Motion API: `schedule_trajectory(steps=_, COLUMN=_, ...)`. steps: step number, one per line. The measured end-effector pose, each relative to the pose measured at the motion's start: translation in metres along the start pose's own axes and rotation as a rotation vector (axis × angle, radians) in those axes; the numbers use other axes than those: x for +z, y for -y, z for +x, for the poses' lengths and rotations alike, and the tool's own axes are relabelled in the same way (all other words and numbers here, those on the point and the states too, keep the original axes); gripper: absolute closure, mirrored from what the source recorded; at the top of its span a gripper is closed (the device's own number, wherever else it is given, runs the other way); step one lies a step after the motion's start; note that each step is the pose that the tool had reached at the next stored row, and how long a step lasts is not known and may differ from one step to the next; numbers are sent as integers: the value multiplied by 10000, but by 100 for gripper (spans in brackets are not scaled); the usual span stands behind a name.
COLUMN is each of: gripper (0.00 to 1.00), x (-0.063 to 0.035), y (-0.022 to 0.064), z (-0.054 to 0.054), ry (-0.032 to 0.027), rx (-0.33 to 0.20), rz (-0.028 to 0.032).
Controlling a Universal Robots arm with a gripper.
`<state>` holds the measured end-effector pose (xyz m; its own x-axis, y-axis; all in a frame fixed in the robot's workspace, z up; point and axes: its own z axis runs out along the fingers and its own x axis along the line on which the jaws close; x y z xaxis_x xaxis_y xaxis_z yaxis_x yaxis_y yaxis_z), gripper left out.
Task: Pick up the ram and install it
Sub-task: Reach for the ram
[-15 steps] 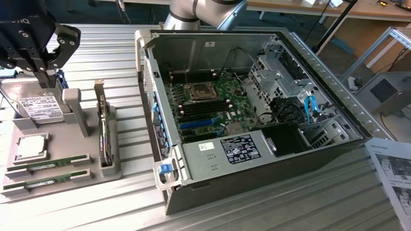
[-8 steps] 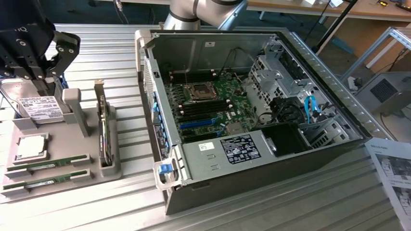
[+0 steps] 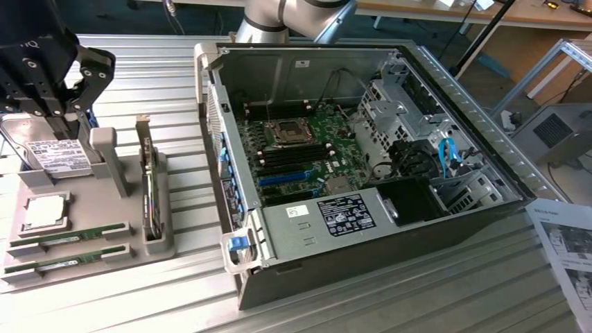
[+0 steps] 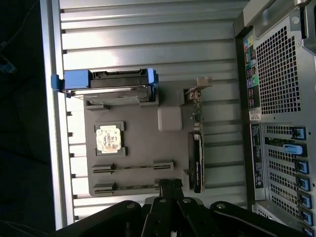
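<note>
Tool (image 3: 66, 130) pinched together, empty, over grey tray (image 3: 111, 208) holding two ram sticks (image 3: 74, 236)

text: none legible | power supply label (image 3: 344, 214) — print too small | hard drive label (image 3: 57, 155) — same

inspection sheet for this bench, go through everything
surface: ribbed metal table, grey tray on it
job's things: two ram sticks on edge in the tray; pc open
clutter: drive, chip, card in the tray; paper by the pc
hand: shut, nothing in it, over the tray
cables: blue cable inside the pc
surroundings: grey box, wooden desk
</note>
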<state>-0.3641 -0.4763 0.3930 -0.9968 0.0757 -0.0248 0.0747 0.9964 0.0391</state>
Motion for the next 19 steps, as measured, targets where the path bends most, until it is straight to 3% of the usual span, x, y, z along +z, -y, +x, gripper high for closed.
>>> schedule_trajectory(steps=9, gripper=89, x=7, y=75, z=17, ry=-1, rx=-14, rz=0)
schedule_trajectory(steps=19, gripper=89, x=18, y=89, z=91, ry=0, rx=-20, rz=-1)
